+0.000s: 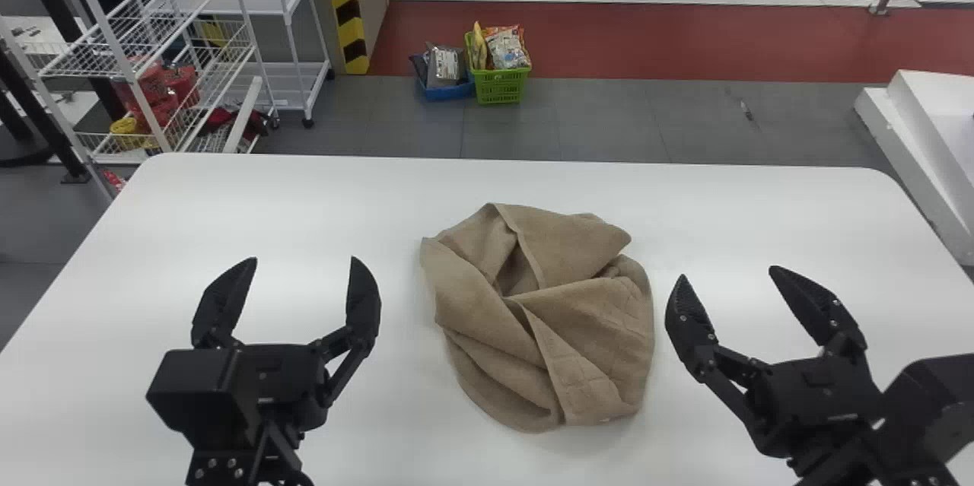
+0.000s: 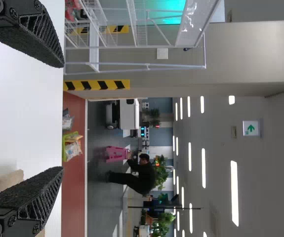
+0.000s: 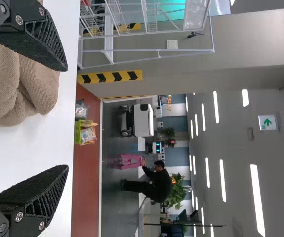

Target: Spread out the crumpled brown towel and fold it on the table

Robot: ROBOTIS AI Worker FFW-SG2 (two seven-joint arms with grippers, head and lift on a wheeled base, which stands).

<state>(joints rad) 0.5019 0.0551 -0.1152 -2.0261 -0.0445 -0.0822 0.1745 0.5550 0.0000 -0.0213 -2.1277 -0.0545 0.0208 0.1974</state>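
Left claw [image 1: 304, 258] and right claw [image 1: 727, 272] gape empty, either side of the towel [image 1: 544, 319], crumpled mid-worktop [image 1: 761, 212]. Spreading seems the step in hand, not yet begun; next, each should pinch a loose edge and draw it outward.

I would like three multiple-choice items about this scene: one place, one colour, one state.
1. Where is the towel?
A) On the floor
B) On the table, between left gripper and right gripper
C) In a basket

2. What colour is the table?
A) Black
B) Red
C) White

3. How are the left gripper's fingers?
A) Apart
B) Shut on the towel
C) Shut, empty

1 B: one gripper each side.
2 C: its top is white.
3 A: a gap separates their tips.
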